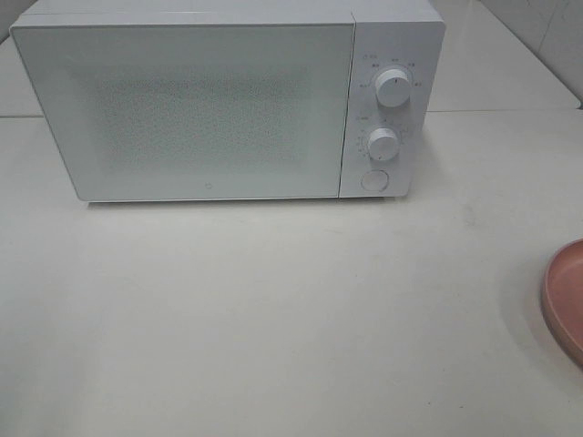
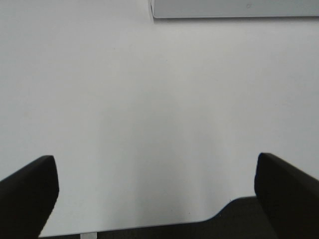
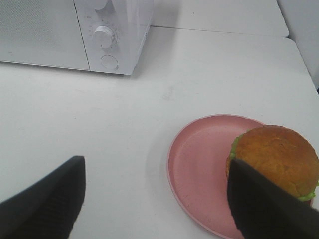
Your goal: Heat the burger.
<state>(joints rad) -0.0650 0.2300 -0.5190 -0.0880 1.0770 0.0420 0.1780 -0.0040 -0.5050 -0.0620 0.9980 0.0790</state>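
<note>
The burger (image 3: 276, 154), a golden-brown bun with a green lettuce frill, sits on the right side of a round pink plate (image 3: 199, 159) in the right wrist view. My right gripper (image 3: 157, 169) is open above the table. One of its dark fingers (image 3: 264, 204) covers the burger's near edge, and nothing lies between the jaws. My left gripper (image 2: 154, 169) is open over bare white table, holding nothing. The white microwave (image 1: 182, 100) stands at the back with its door shut. Neither gripper nor the burger shows in the exterior view.
The microwave has two knobs (image 1: 392, 86) and a round button (image 1: 374, 180) on its right panel. Only the plate's rim (image 1: 567, 296) shows at the right edge of the exterior view. The microwave's lower edge (image 2: 234, 9) appears in the left wrist view.
</note>
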